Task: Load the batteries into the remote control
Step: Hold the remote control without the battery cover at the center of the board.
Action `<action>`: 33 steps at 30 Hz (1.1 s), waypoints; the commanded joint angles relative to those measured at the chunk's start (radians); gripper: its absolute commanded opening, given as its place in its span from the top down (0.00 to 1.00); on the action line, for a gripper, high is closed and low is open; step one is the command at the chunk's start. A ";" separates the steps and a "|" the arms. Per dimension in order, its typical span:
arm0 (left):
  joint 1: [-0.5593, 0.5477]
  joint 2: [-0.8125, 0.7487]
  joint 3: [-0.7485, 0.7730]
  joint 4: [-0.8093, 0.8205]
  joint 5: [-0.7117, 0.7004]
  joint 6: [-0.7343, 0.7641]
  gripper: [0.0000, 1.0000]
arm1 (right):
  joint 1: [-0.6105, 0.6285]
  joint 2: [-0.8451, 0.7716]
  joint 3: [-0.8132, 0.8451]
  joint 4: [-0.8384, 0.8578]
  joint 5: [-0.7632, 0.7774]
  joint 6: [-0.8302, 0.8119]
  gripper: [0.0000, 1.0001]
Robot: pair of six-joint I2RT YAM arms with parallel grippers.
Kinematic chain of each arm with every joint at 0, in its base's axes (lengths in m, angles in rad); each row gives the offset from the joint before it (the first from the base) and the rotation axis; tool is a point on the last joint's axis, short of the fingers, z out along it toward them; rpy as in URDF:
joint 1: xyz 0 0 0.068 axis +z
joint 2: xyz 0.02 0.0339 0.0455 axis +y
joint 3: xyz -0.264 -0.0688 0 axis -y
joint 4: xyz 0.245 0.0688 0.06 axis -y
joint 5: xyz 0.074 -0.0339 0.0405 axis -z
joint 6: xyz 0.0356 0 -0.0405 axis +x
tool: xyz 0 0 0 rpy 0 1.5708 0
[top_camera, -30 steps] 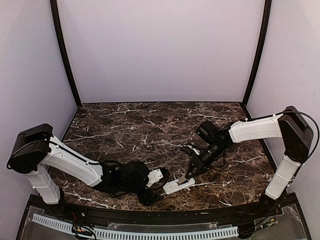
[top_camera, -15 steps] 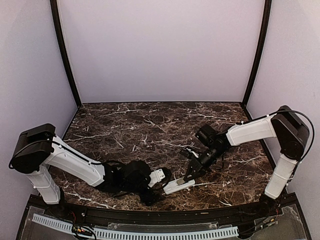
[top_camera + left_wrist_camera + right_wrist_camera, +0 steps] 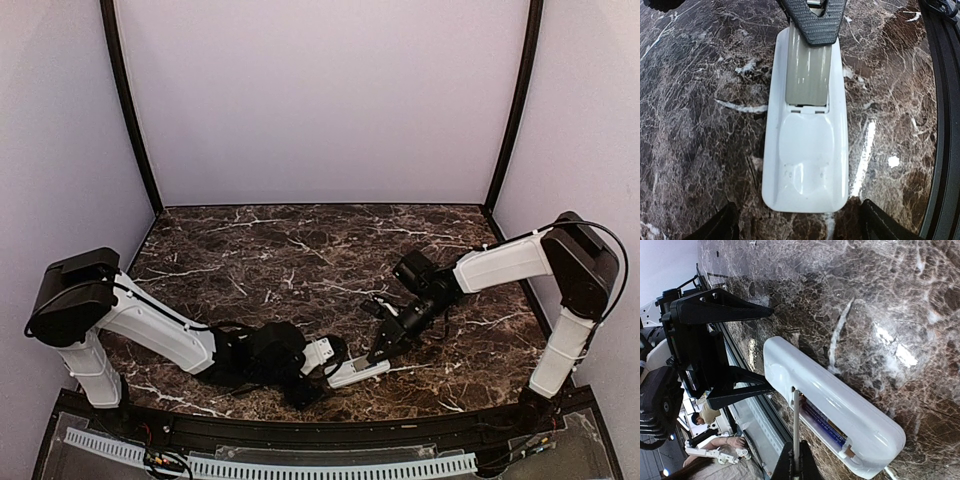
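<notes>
The white remote control [image 3: 358, 372] lies back up near the table's front edge. In the right wrist view the remote [image 3: 840, 400] has its slot open, with a bluish-purple battery [image 3: 822, 425] lying in it. My right gripper [image 3: 379, 350] is shut on the thin grey cover piece [image 3: 796, 425], seen edge-on, with its tip at the slot's rim. In the left wrist view the cover [image 3: 809, 75] lies over the slot of the remote [image 3: 805, 150]. My left gripper [image 3: 328, 366] is open, its fingers [image 3: 720, 227] on either side of the remote's near end without touching it.
The black front rail [image 3: 945, 125] runs close along the remote's right side. The marble table [image 3: 300, 260] stretches back to the purple walls.
My left arm has edged right, bringing its open fingers closer round the remote's end. My right gripper has shifted slightly left, still holding the cover at the remote.
</notes>
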State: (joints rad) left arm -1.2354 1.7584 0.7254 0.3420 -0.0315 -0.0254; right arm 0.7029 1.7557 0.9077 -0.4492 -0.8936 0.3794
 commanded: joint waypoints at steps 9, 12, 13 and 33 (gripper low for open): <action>-0.004 0.064 0.020 0.009 0.013 0.047 0.22 | 0.003 -0.041 0.011 -0.034 0.010 0.023 1.00; -0.004 0.081 0.027 0.008 0.022 0.051 0.28 | 0.003 -0.049 0.009 -0.043 0.018 0.022 1.00; -0.004 0.083 0.029 0.008 0.026 0.052 0.29 | 0.003 -0.054 0.007 -0.043 0.019 0.024 1.00; -0.017 0.071 0.048 -0.086 0.060 0.034 0.66 | 0.022 -0.094 -0.069 0.067 -0.010 0.102 1.00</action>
State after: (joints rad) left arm -1.2362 1.8267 0.7895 0.3695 0.0139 0.0151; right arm 0.7071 1.6787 0.8593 -0.4450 -0.8803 0.4515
